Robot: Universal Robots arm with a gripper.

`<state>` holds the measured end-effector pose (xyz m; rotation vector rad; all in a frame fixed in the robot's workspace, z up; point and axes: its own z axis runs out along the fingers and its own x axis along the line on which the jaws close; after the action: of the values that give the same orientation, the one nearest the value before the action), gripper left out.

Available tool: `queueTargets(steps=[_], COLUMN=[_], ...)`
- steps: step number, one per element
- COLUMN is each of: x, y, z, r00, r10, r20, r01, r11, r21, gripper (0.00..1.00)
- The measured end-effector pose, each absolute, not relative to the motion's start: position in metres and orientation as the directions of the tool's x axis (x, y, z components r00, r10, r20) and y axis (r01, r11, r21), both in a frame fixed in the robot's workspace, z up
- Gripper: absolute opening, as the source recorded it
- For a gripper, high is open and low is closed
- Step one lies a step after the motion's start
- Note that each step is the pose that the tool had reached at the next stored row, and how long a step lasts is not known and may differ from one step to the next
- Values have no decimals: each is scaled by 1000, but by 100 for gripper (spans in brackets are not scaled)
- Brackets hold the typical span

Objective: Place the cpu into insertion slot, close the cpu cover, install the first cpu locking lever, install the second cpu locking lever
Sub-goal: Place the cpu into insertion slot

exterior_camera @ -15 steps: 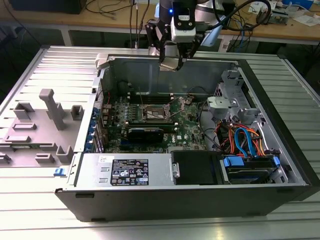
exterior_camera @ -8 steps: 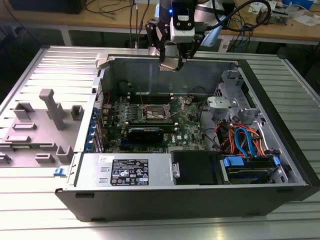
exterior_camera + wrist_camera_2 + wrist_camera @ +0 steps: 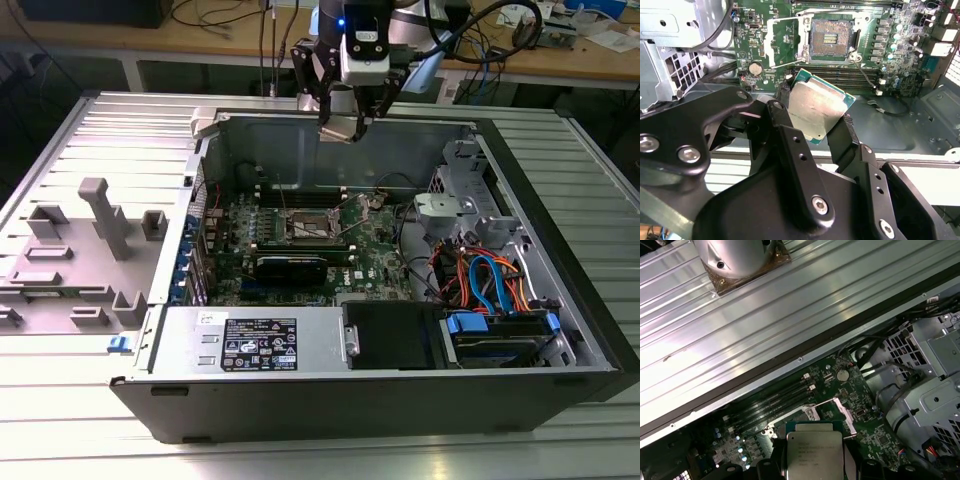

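Over the open case (image 3: 330,420), hand (image 3: 815,117) clamps the cpu (image 3: 812,102).

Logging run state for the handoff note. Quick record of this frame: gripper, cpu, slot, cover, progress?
gripper: the gripper is shut on the cpu, raised above the open computer case
cpu: the cpu is gripped at two opposite edges, clear of the green circuit board
insertion slot: the insertion slot is empty, dark centre exposed
cpu cover: the cpu cover is swung open, lying beside the slot
progress: cpu not yet seated, cover not closed
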<state>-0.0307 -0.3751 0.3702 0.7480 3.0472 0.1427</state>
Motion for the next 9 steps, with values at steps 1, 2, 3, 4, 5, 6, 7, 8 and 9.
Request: queueTargets(steps=[1,2,3,4,5,6,7,8,9], x=[-31,-31,-31,-31,-31,-31,-31,-31,-31], y=[-375,-375,-375,-375,-375,-375,-375,-375,-375], z=[370,370,370,369,369,369,368,368,368], r00=[-886,-882,-869,-859,-851,-842,-833,-821,-813], r10=[463,471,494,512,525,540,553,570,582], r20=[21,21,21,21,21,21,21,21,21], r01=[463,471,494,512,525,539,552,569,581], r11=[882,878,865,855,847,837,829,817,809], r21=[88,88,88,88,88,88,88,88,88], gripper=[54,54,54,54,54,54,54,54,54])
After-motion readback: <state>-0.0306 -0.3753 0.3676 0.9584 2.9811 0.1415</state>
